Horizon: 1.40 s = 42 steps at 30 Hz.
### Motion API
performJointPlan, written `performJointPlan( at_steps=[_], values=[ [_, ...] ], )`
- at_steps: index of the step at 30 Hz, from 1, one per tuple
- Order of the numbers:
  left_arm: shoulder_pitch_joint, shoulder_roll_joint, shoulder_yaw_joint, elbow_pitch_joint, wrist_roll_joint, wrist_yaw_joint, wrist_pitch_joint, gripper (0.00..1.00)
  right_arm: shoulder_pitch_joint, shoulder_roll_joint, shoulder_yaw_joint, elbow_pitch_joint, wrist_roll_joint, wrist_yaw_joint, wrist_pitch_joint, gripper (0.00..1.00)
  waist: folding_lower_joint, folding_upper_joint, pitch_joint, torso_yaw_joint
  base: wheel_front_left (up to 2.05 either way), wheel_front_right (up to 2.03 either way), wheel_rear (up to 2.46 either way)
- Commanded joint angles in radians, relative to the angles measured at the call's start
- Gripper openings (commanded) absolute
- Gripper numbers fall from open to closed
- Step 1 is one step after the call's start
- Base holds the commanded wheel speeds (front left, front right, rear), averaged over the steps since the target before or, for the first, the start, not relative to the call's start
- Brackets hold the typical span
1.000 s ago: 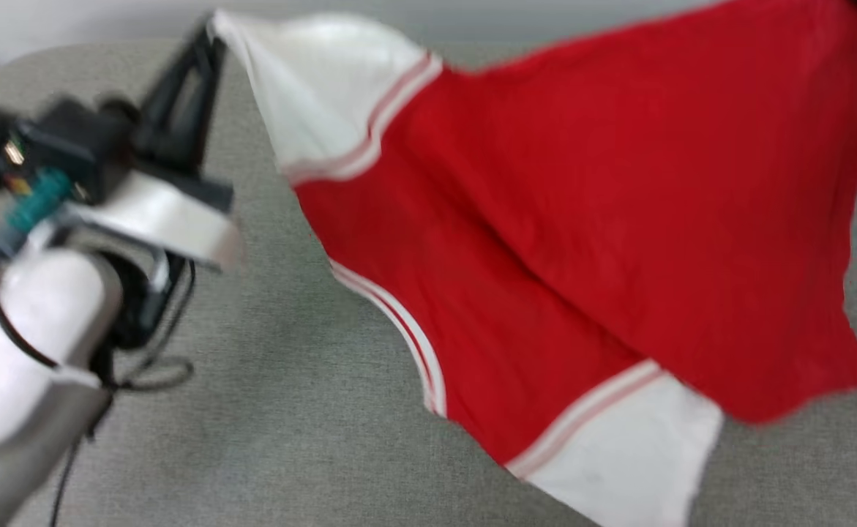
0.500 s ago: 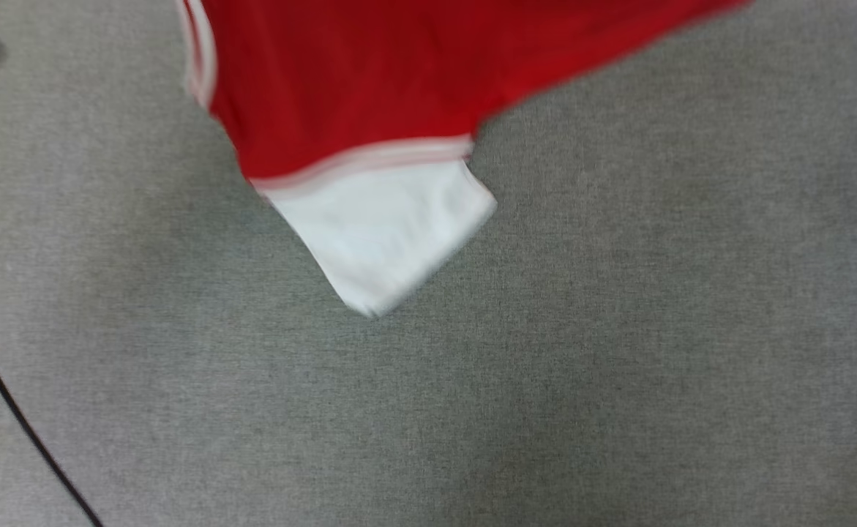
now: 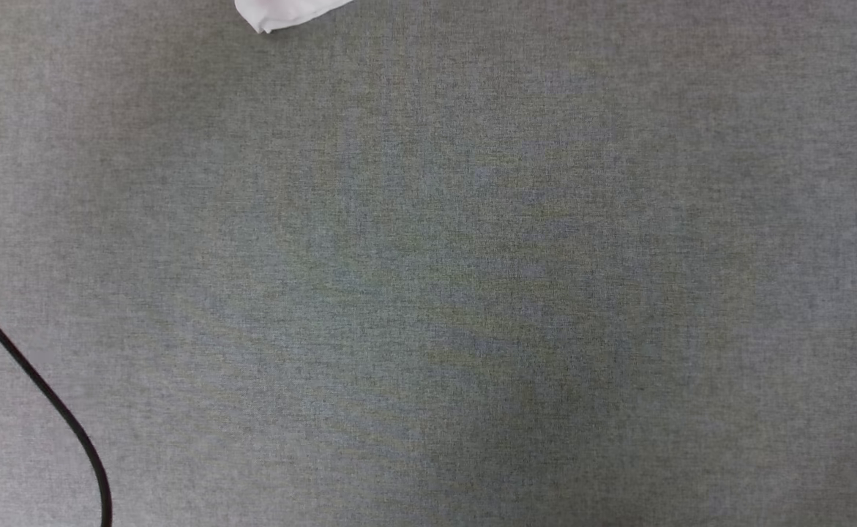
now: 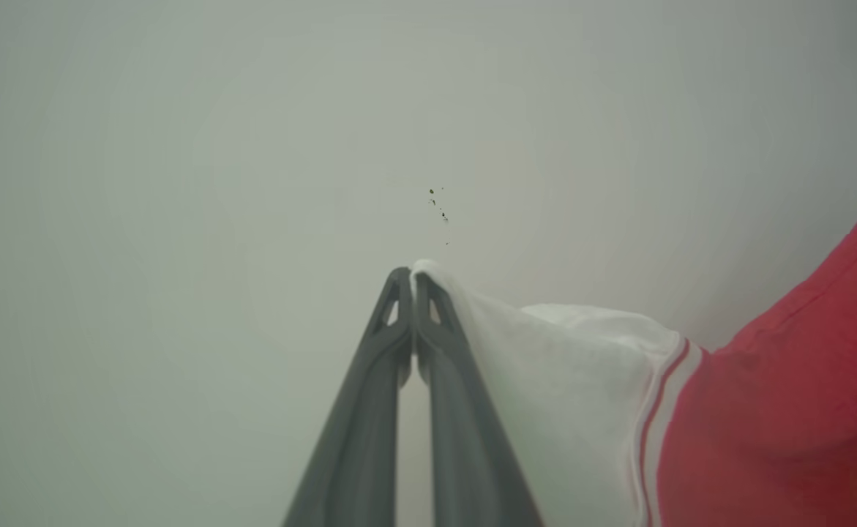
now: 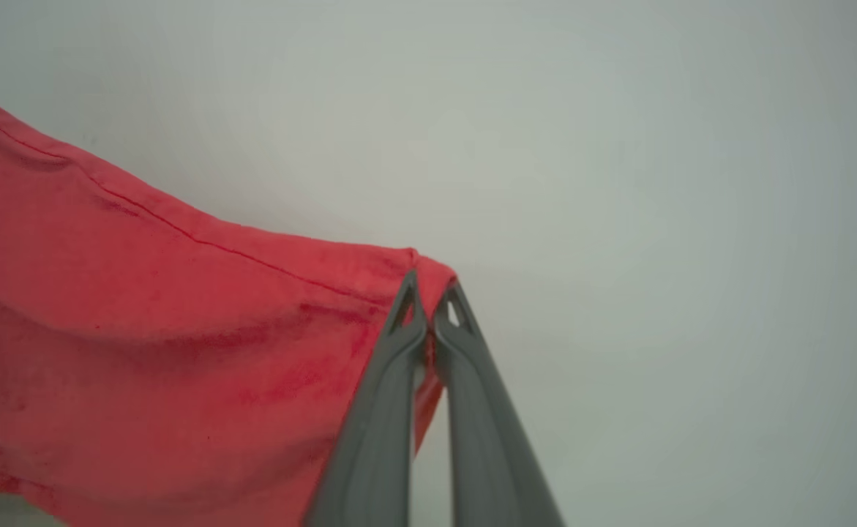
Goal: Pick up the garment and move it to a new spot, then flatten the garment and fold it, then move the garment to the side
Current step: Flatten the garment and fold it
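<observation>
The garment (image 4: 765, 410) is a red jersey shirt with white sleeves and red-and-white stripe trim, held up in the air. My left gripper (image 4: 412, 277) is shut on the tip of a white sleeve, the cloth draping off to the right in the left wrist view. My right gripper (image 5: 428, 285) is shut on a corner of the red hem, and the garment (image 5: 143, 351) hangs away to the left there. In the head view just a white sleeve tip of the garment (image 3: 282, 13) pokes in at the top edge, above the grey fabric surface (image 3: 472, 293).
A thin black cable (image 3: 40, 395) curves across the lower left of the grey surface. Both wrist views look onto a plain pale wall (image 4: 252, 146) behind the raised cloth.
The head view has swung down and off the garment: the red body and my left arm have slid out past the top edge, leaving a white sleeve tip. Both grips look unchanged.
</observation>
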Motion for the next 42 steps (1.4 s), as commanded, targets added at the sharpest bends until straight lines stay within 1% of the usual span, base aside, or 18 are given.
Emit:
performJointPlan(
  at_steps=[1, 5, 9, 12, 17, 20, 23, 26, 35, 36, 42],
  values=[
    [0.0, -0.007, -0.004, 0.021, -0.001, -0.006, -0.015, 0.0, 0.001, 0.01, 0.019, 0.022, 0.009, -0.001, -0.014, 0.0, -0.0001, 0.0, 0.003, 0.0, 0.0, 0.0, 0.0],
    [0.072, -0.021, -0.027, 0.076, -0.012, -0.014, -0.047, 0.0, 0.067, 0.022, 0.069, 0.078, 0.032, -0.001, -0.056, 0.0, -0.0001, 0.0, -0.009, 0.0, 0.0, 0.0, 0.0],
    [0.18, -0.024, -0.049, 0.107, -0.027, -0.019, -0.085, 0.0, 0.156, 0.034, 0.148, 0.105, 0.073, -0.001, -0.1, 0.0, -0.0001, 0.0, -0.029, -0.006, 0.0, 0.0, 0.0],
    [0.29, -0.018, -0.066, 0.116, -0.042, -0.01, -0.113, 0.0, 0.242, 0.038, 0.21, 0.114, 0.109, -0.001, -0.136, 0.0, -0.0001, 0.0, -0.049, -0.009, 0.0, 0.0, 0.0],
    [0.504, -0.011, -0.087, 0.095, -0.075, 0.022, -0.164, 0.0, 0.375, 0.032, 0.292, 0.119, 0.179, -0.001, -0.196, 0.0, -0.0001, 0.0, -0.097, -0.013, 0.0, 0.0, 0.0],
    [0.653, -0.006, -0.099, 0.048, -0.09, 0.06, -0.184, 0.0, 0.459, 0.01, 0.354, 0.096, 0.211, -0.001, -0.217, 0.0, -0.0001, 0.0, -0.132, -0.016, 0.0, 0.0, 0.0],
    [0.81, 0.014, -0.121, -0.018, -0.103, 0.103, -0.189, 0.0, 0.544, -0.022, 0.408, 0.055, 0.241, -0.001, -0.23, 0.0, -0.0001, 0.0, -0.167, -0.017, 0.0, 0.0, 0.0],
    [0.955, 0.039, -0.133, -0.096, -0.117, 0.155, -0.193, 0.0, 0.639, -0.06, 0.444, 0.023, 0.273, -0.001, -0.243, 0.0, -0.0001, 0.0, -0.204, -0.014, 0.0, 0.0, 0.0],
    [1.346, 0.098, -0.174, -0.281, -0.19, 0.281, -0.192, 0.0, 0.918, -0.136, 0.471, -0.02, 0.357, -0.001, -0.307, 0.0, -0.0001, 0.0, -0.345, -0.008, 0.0, 0.0, 0.0],
    [1.346, 0.098, -0.174, -0.281, -0.19, 0.281, -0.192, 0.0, 0.918, -0.136, 0.471, -0.02, 0.357, -0.001, -0.307, 0.0, -0.0001, 0.0, -0.345, -0.008, 0.0, 0.0, 0.0],
    [1.549, 0.125, -0.196, -0.367, -0.242, 0.345, -0.194, 0.0, 1.105, -0.178, 0.455, -0.062, 0.401, -0.001, -0.342, 0.0, -0.0001, 0.0, -0.438, -0.001, 0.0, 0.0, 0.0]
  ],
)
